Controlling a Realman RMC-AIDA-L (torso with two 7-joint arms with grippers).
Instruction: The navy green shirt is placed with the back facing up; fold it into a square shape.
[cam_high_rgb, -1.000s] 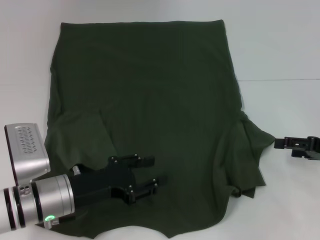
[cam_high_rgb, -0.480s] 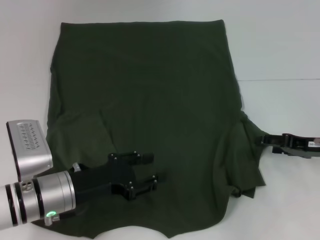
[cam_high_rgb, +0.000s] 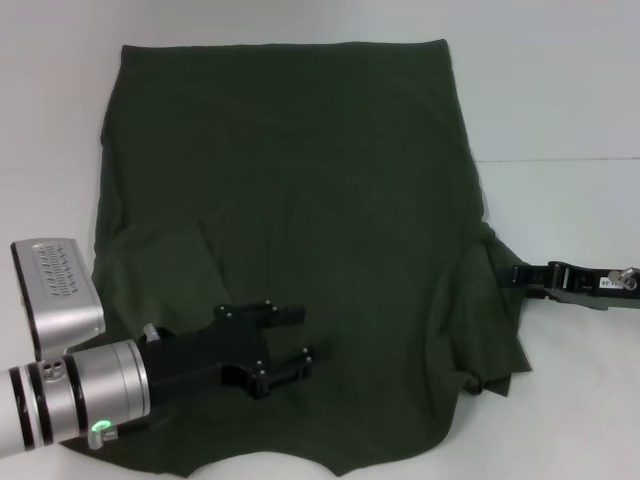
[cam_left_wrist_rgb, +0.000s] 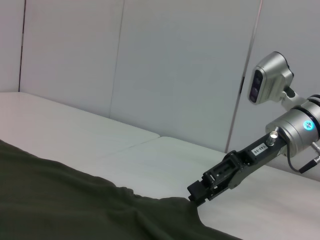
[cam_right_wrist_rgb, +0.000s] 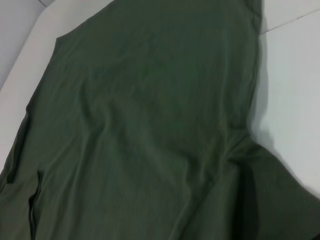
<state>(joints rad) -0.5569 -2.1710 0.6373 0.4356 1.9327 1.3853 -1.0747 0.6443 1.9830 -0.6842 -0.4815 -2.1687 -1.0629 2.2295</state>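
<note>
Right gripper advanced onto shirt sleeve, fingers' state unclear, left gripper fingers spread above shirt

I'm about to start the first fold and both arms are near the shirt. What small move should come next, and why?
Probably close the right gripper on the right sleeve: its tip sits at that sleeve's edge, low to the table. The navy green shirt still lies unfolded, and the left gripper hovers open over the lower shirt, holding nothing.

shirt near hem: cut off | right pincer tips: unclear
</note>
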